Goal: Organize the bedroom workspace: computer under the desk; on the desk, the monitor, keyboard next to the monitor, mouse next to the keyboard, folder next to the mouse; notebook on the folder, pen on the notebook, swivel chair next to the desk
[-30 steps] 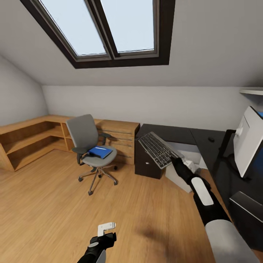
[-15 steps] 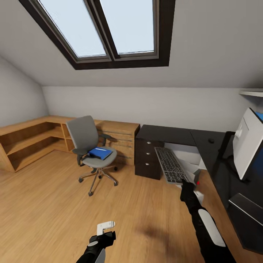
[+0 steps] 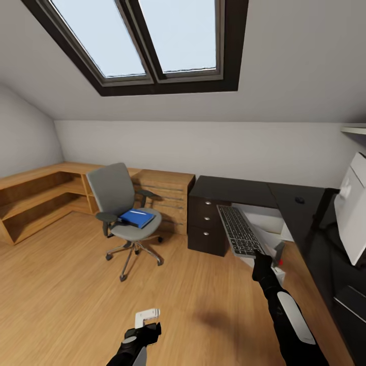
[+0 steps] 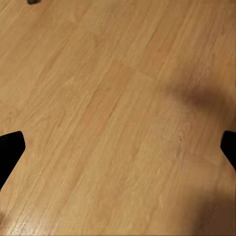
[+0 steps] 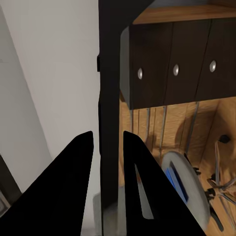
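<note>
The right gripper (image 3: 260, 258) has its jaws pinched on the near edge of the grey-keyed keyboard (image 3: 238, 230), held tilted in the air beside the dark desk surface (image 3: 239, 189). The left gripper (image 3: 146, 319) hangs over the wooden floor (image 3: 66, 284), jaws spread.

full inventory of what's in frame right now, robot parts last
keyboard: 1, grey with dark keys, held off the floor by the right gripper, in front of the desk
desk: 1, black, L-shaped, at the right with drawers
mouse: 1, dark, on the desk top
monitor: 1, white back, on the desk at the far right
chair: 1, grey, on the wood floor
folder: 1, blue, on the chair seat
shelving: 1 unit, light wood, along the left wall
skylight: 1, dark frame, in the sloped ceiling
left gripper: 1, open over the floor
right gripper: 1, shut on the keyboard's edge
</note>
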Controlling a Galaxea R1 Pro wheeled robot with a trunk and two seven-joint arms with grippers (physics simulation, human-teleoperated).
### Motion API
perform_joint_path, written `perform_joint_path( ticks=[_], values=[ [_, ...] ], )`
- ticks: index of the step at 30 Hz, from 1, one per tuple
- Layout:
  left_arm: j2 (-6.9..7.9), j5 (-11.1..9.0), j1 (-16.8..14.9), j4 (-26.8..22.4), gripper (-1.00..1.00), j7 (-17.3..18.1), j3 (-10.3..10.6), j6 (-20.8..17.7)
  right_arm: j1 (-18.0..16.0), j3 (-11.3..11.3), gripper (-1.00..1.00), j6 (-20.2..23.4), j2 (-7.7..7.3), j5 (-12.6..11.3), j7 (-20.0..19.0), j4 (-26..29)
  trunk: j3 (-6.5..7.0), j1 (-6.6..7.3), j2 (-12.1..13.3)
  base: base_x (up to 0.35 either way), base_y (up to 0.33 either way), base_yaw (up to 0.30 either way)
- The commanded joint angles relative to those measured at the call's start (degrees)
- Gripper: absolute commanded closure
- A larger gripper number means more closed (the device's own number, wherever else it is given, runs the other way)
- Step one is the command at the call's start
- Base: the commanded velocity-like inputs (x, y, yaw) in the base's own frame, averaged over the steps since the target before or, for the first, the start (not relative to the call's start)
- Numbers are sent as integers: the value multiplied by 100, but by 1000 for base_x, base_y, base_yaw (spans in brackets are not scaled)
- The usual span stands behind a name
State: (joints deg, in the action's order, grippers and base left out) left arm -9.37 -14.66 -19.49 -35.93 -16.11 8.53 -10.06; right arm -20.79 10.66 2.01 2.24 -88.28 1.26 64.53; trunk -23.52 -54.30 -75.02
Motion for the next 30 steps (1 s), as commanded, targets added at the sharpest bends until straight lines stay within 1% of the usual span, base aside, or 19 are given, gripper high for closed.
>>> perform_joint_path(
  ticks=[1, 7, 9, 15, 18, 25, 30],
  values=[
    [5, -55, -3, -7, -100, -50, 34, -22, -4, 15, 100, 20, 7, -58, 0, 4, -7, -3, -3, 332, 0, 0],
    [5, -57, -3, -2, -100, -50, 34, -15, -4, 23, 100, 12, 6, -58, 5, -62, -7, -3, -3, 332, 0, 0],
    [1, -56, -3, 3, -100, -50, 39, 78, -4, 23, 100, 1, 1, -58, 6, -75, -7, -3, -3, 332, 0, -23],
    [-3, -55, -3, 79, -100, -50, 43, 246, -4, 24, 100, -183, -4, -58, 6, -82, -7, -3, -3, 313, 0, -187],
    [-3, -55, -3, 92, -100, -50, 43, 256, -4, 24, 100, -207, -4, -52, 6, -81, -7, -3, -3, 120, 0, -256],
    [-3, -55, -3, 95, -100, -34, 43, 259, -4, 24, 100, -222, 3, -50, 6, -81, -7, -3, -3, 13, 0, -254],
    [-3, -55, -3, 95, -100, -16, 43, 265, -4, 24, 100, -219, 2, -58, 5, -81, -7, -3, -3, 114, 0, -144]
  ],
)
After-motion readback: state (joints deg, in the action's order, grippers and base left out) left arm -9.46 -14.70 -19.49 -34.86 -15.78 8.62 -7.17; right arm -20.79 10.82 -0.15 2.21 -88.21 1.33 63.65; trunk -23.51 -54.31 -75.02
